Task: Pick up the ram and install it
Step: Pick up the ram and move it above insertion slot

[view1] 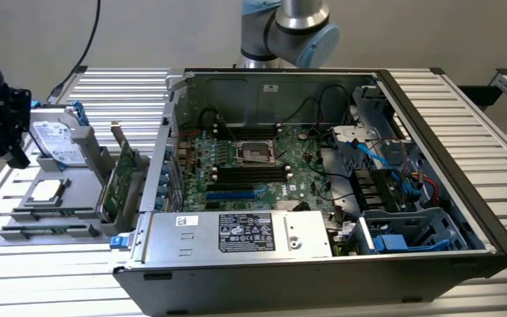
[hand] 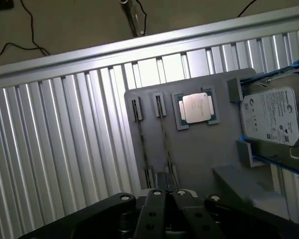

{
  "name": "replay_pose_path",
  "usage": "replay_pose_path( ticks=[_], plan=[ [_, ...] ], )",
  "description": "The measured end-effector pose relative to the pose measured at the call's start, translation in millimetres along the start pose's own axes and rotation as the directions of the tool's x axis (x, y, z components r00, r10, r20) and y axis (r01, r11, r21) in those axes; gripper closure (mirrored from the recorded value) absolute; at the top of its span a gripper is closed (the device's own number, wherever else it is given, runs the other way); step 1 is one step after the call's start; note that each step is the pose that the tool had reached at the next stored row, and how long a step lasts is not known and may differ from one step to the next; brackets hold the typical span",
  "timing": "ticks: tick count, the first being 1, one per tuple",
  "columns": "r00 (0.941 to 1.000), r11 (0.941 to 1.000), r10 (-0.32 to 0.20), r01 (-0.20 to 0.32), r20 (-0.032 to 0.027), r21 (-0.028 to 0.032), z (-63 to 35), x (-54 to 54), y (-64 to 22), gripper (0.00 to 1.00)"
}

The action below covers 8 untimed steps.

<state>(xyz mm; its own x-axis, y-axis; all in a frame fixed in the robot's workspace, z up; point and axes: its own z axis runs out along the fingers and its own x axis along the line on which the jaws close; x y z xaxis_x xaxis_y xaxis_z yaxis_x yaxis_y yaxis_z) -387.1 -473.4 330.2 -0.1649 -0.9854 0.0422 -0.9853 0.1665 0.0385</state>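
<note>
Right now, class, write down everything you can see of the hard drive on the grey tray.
The hard drive is a flat silver metal box whose broad face carries a white label with small dark print. A blue plastic frame hugs its edges. It rests tilted, label up, on raised blocks of the grey tray, outside the computer case on the exterior view's left.

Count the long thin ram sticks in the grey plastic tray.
2, side by side on edge: one ram stick next to the square silver processor, the other beyond it.
</note>
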Motion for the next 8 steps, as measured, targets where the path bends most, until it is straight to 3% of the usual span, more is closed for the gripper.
replay_pose_path(
  ticks=[8],
  plan=[
    [0.9959, 0.9959, -0.09, 0.09, -0.004, 0.003, 7.6, -0.2, 0.5, 0.89]
  ],
)
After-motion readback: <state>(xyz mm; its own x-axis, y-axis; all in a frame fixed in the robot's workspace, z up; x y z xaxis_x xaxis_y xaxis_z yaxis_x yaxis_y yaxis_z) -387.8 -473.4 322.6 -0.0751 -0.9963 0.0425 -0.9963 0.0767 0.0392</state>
